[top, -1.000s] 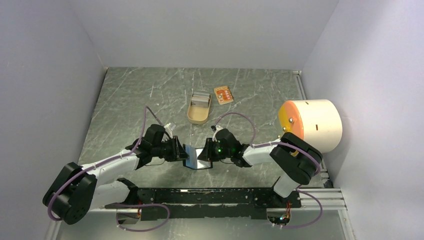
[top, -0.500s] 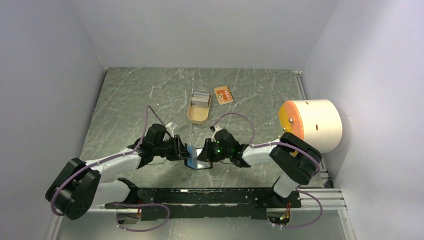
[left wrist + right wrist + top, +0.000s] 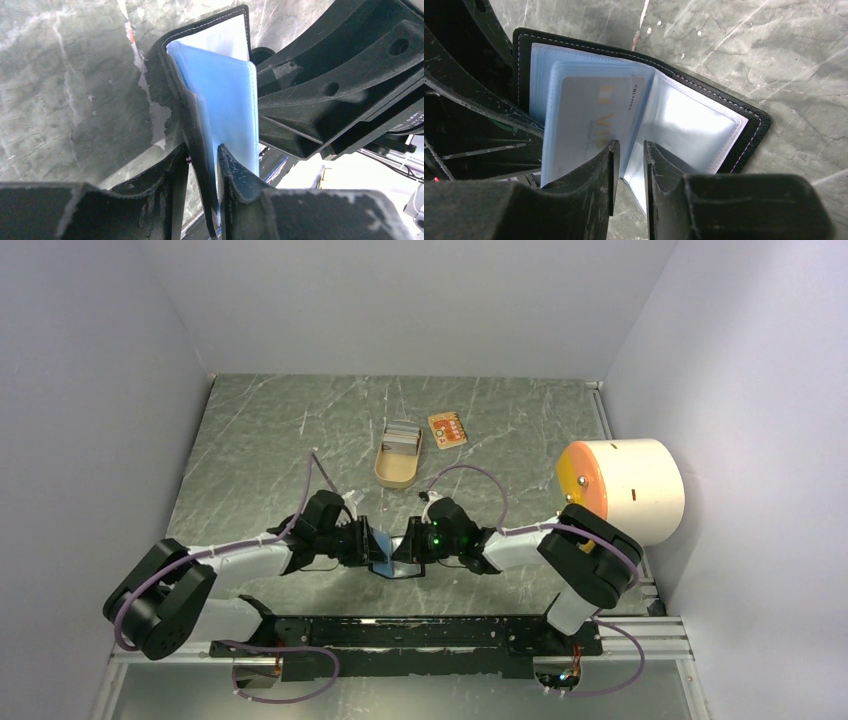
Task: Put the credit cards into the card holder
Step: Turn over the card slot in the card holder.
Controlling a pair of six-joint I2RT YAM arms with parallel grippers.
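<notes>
The black card holder point(image 3: 388, 562) is held open near the table's front middle, between my two grippers. My left gripper point(image 3: 372, 545) comes from the left. In the left wrist view it point(image 3: 202, 150) is part open and closing on the black cover and blue sleeve point(image 3: 225, 100). My right gripper point(image 3: 408, 548) comes from the right. In the right wrist view it point(image 3: 629, 145) is part open over a clear sleeve page of the holder point(image 3: 756, 127). A pale grey-white card point(image 3: 584, 115) sits inside a sleeve. A tan-orange card point(image 3: 447, 428) lies flat at the back.
A tan oblong tin point(image 3: 398, 462) lies beside the orange card, with something pale grey in its far end. A large white cylinder with an orange face point(image 3: 625, 488) stands at the right edge. A black rail point(image 3: 420, 635) runs along the near edge. Grey walls close in three sides.
My left arm has reached further right, closing in on the holder's left side. The blue sleeve page now stands more upright. The right gripper has stayed put.
</notes>
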